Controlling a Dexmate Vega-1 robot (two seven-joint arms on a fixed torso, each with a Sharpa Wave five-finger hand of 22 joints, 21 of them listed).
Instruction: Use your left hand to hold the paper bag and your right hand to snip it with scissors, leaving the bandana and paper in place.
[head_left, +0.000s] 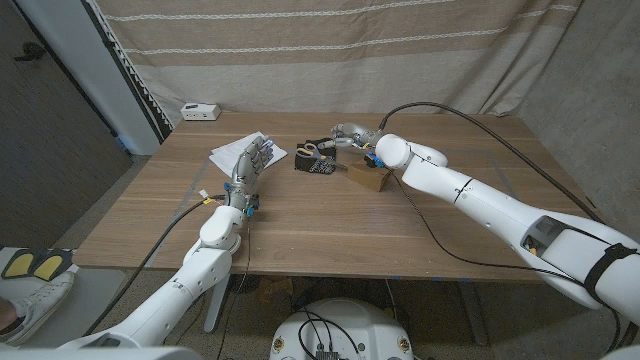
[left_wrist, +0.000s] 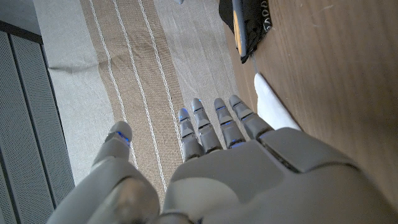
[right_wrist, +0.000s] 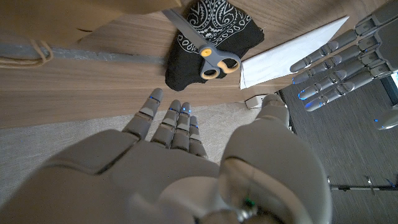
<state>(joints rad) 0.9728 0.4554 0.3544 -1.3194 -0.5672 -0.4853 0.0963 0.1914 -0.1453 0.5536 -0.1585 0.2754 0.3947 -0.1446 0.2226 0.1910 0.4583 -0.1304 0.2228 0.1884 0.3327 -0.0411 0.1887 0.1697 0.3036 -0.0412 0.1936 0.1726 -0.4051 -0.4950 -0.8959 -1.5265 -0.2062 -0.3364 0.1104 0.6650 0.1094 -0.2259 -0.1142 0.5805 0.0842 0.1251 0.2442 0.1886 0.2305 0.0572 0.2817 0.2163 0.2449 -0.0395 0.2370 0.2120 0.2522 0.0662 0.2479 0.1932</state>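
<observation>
The brown paper bag (head_left: 368, 177) lies on the table right of centre; its edge and twine handle (right_wrist: 25, 53) show in the right wrist view. Grey scissors with orange handles (head_left: 308, 152) (right_wrist: 214, 62) lie on the black patterned bandana (head_left: 318, 165) (right_wrist: 217, 28). A white sheet of paper (head_left: 240, 150) (right_wrist: 292, 53) lies to the bandana's left. My left hand (head_left: 252, 162) (left_wrist: 236, 168) is held open, fingers straight, at the paper's near edge. My right hand (head_left: 350, 135) (right_wrist: 180, 162) hovers open just behind the bag and bandana, holding nothing.
A small white box (head_left: 200, 111) sits at the table's far left corner. A black cable (head_left: 470, 125) runs across the table's far right. A striped curtain (head_left: 330, 50) hangs behind. The bare wooden table (head_left: 330, 220) stretches toward me.
</observation>
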